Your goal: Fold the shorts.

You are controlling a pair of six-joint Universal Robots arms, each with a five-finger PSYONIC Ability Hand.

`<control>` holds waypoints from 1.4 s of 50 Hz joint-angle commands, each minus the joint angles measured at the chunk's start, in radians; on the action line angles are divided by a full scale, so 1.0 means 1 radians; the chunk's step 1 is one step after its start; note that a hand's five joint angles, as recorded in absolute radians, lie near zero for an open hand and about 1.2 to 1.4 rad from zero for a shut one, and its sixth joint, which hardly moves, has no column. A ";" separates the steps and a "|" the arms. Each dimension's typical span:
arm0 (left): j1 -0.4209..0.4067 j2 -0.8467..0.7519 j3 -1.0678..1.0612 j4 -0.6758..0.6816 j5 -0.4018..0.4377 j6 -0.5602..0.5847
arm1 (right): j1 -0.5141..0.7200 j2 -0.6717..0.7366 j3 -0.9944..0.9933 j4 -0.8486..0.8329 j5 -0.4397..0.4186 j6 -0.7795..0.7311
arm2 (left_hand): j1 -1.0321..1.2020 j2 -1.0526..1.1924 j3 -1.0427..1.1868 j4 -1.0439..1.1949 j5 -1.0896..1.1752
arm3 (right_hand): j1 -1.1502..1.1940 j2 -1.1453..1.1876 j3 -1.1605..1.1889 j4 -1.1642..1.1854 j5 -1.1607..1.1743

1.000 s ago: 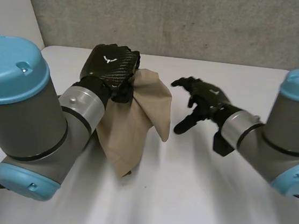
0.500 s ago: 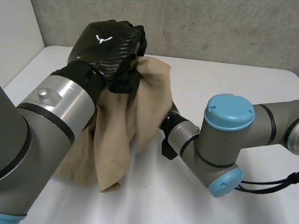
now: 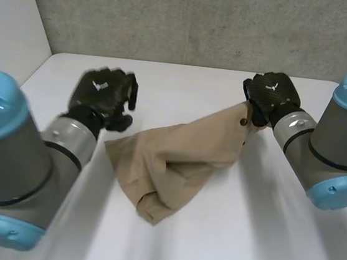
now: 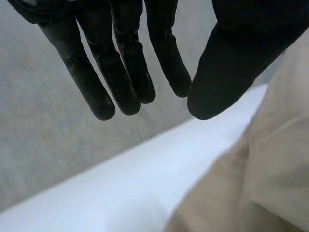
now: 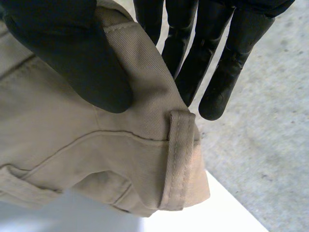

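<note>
R hand [image 3: 270,92] pinching shorts [image 3: 176,158] waistband, thumb vs fingers, raised off table [image 3: 242,238]; L hand [image 3: 102,93] fingers curled toward thumb, beside shorts.

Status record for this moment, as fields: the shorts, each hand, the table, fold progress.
shorts: beige cotton shorts, crumpled, one end lifted, the other bunched on the table
right hand: black right hand, thumb and fingers pinching the waistband beside a belt loop
left hand: black left hand, fingers curled toward the thumb, holding nothing, beside the shorts
table: white table
fold: not yet made
</note>
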 commanded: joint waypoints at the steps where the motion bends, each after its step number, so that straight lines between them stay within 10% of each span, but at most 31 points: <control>1: 0.017 -0.211 0.024 0.062 0.002 0.013 | 0.016 0.015 0.032 0.081 -0.012 -0.061 | -0.098 -0.105 -0.108 -0.105 -0.108 | 0.417 0.224 0.211 0.209 0.255; 3: 0.027 -0.220 0.031 0.062 0.002 0.020 | 0.017 0.018 0.035 0.102 -0.012 -0.081 | -0.207 -0.214 -0.217 -0.214 -0.218 | 0.279 0.086 0.072 0.070 0.116; 6: 0.034 -0.213 0.034 0.059 0.002 0.036 | 0.014 0.012 0.042 0.122 0.000 -0.096 | -0.310 -0.317 -0.320 -0.317 -0.321 | -0.608 -0.801 -0.814 -0.816 -0.770; 11: 0.024 -0.149 0.024 0.043 -0.006 0.039 | 0.000 -0.014 0.060 0.132 0.000 -0.079 | -0.478 -0.485 -0.488 -0.484 -0.488 | -0.779 -0.972 -0.986 -0.988 -0.942; 39: -0.057 0.057 -0.111 -0.352 -0.068 -0.286 | -0.107 -0.520 0.535 0.309 -0.072 -0.021 | -0.563 -0.570 -0.573 -0.570 -0.573 | -0.330 -0.523 -0.537 -0.539 -0.493; 70: -0.100 -0.372 0.195 -0.294 -0.096 -0.303 | -0.086 -0.121 0.430 0.069 -0.172 0.218 | -0.560 -0.567 -0.570 -0.567 -0.570 | -0.647 -0.840 -0.854 -0.856 -0.810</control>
